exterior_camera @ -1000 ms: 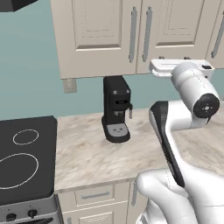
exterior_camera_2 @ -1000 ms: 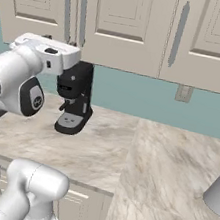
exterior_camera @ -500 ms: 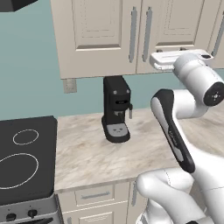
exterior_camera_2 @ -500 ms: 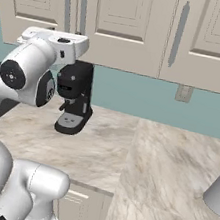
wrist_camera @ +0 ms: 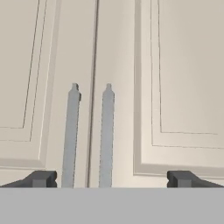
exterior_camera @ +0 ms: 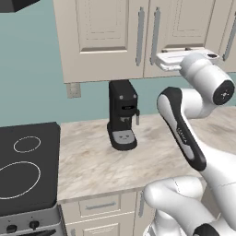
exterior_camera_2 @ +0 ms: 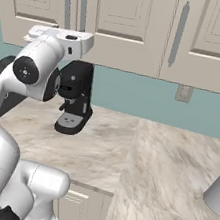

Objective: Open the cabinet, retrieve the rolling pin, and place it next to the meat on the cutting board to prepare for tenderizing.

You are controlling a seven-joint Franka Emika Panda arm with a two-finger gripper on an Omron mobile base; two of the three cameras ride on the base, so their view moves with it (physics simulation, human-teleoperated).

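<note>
Cream cabinet (wrist_camera: 113, 65) shut; tool (wrist_camera: 111, 178) wide open, seemingly touching nothing.

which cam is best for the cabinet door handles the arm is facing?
Hand view: the two grey handles sit dead ahead, flanking the seam of the closed cabinet, between the open pincer tips. Both base views show them smaller and at an angle, above the coffee machine.

A glossy white arm (exterior_camera: 198, 152) of rounded segments with dark joint bands, and 2 small dark claw (wrist_camera: 111, 178) fingertips (wrist_camera: 41, 178).
</note>
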